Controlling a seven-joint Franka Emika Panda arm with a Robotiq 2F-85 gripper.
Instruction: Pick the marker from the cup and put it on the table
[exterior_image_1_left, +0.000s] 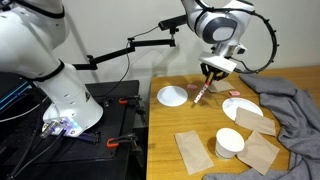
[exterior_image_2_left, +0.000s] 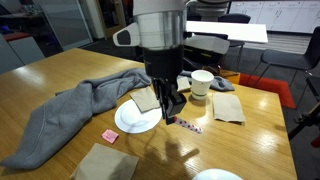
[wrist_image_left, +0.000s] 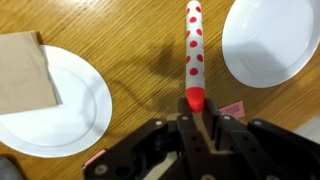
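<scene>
The arm reaches down over the desk (wrist_image_left: 140, 30), its tool (wrist_image_left: 197, 118) clamped on the red end of the dotted marker (wrist_image_left: 194, 45), which juts ahead of it.

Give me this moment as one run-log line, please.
stage: marker not yet released | marker: out of cup, tilted, tip well above table | jaws: shut on marker's red end
</scene>
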